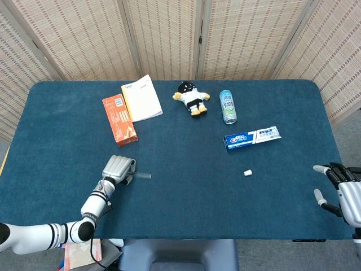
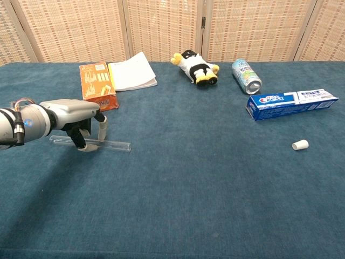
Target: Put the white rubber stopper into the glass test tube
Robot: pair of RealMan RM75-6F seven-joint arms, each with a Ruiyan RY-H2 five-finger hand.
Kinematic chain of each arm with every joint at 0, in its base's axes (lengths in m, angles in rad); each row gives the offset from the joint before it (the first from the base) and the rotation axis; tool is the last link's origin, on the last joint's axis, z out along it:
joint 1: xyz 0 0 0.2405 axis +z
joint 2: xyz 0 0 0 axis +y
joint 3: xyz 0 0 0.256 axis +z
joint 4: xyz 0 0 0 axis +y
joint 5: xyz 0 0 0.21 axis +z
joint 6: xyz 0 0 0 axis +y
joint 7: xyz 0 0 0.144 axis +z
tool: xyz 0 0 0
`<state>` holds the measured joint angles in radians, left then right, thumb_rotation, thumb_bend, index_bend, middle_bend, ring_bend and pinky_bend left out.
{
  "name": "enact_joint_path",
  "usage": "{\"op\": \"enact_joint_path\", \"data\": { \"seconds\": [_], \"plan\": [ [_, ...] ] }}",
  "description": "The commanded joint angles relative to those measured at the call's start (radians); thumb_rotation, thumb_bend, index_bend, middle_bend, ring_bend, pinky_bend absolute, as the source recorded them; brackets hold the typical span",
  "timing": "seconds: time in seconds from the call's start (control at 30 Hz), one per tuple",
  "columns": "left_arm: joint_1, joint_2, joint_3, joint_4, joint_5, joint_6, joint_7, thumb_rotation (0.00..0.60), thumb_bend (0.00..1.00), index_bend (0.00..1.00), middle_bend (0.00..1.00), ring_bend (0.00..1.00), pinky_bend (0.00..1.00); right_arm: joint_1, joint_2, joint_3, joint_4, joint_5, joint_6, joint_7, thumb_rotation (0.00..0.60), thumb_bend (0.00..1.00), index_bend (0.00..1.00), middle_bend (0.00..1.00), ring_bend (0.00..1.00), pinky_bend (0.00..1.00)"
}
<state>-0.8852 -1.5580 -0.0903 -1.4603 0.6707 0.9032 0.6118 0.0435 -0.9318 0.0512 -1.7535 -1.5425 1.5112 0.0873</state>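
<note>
Your left hand (image 2: 73, 114) arches over the clear glass test tube (image 2: 110, 144) lying on the blue felt, fingertips around it, while the small tapered white rubber stopper (image 2: 300, 144) sits far right, nearer your spread, empty right hand (image 1: 341, 192).

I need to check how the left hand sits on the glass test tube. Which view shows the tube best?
The chest view: the glass test tube lies side-on along the cloth, the left hand arched over it. In the head view only its short right end pokes out beside the hand.
</note>
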Motion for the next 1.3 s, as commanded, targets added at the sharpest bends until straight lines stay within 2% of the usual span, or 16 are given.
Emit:
{"op": "enact_joint_path", "data": {
  "seconds": [0.03, 0.47, 0.83, 0.97, 1.03, 1.17, 1.2, 1.3],
  "plan": [
    [0.002, 0.000, 0.003, 0.001, 0.004, 0.000, -0.003, 0.600, 0.36, 0.52, 1.00, 1.00, 1.00, -0.001, 0.000, 0.000, -0.001, 0.000, 0.002, -0.001, 0.600, 0.35, 0.26, 0.28, 0.17, 0.31],
    [0.026, 0.009, 0.002, 0.007, 0.064, 0.020, -0.053, 0.600, 0.36, 0.55, 1.00, 1.00, 1.00, -0.006, 0.004, 0.002, -0.010, 0.007, 0.009, -0.010, 0.600, 0.35, 0.26, 0.28, 0.17, 0.31],
    [0.119, 0.130, -0.013, -0.107, 0.225, 0.096, -0.220, 0.600, 0.36, 0.56, 1.00, 1.00, 1.00, 0.016, 0.019, 0.005, -0.042, 0.013, -0.031, -0.062, 0.600, 0.36, 0.26, 0.29, 0.19, 0.31],
    [0.154, 0.185, -0.005, -0.161, 0.282, 0.129, -0.254, 0.600, 0.36, 0.56, 1.00, 1.00, 1.00, 0.049, 0.028, 0.005, -0.074, 0.031, -0.097, -0.110, 0.600, 0.39, 0.26, 0.35, 0.31, 0.35],
    [0.168, 0.205, 0.000, -0.183, 0.301, 0.143, -0.261, 0.600, 0.36, 0.56, 1.00, 1.00, 1.00, 0.069, 0.034, 0.006, -0.092, 0.047, -0.138, -0.135, 0.600, 0.45, 0.26, 0.40, 0.40, 0.43],
    [0.201, 0.247, 0.014, -0.242, 0.342, 0.172, -0.274, 0.600, 0.36, 0.56, 1.00, 1.00, 1.00, 0.132, 0.052, 0.008, -0.136, 0.118, -0.275, -0.198, 0.600, 0.53, 0.26, 0.61, 0.64, 0.60],
    [0.206, 0.255, 0.017, -0.253, 0.352, 0.177, -0.276, 0.600, 0.36, 0.56, 1.00, 1.00, 1.00, 0.149, 0.056, 0.009, -0.144, 0.138, -0.309, -0.209, 0.600, 0.55, 0.26, 0.68, 0.70, 0.68],
    [0.223, 0.275, 0.025, -0.284, 0.380, 0.194, -0.276, 0.600, 0.36, 0.56, 1.00, 1.00, 1.00, 0.207, 0.060, 0.019, -0.153, 0.211, -0.419, -0.233, 0.600, 0.58, 0.26, 0.80, 0.81, 0.79]
  ]
}}
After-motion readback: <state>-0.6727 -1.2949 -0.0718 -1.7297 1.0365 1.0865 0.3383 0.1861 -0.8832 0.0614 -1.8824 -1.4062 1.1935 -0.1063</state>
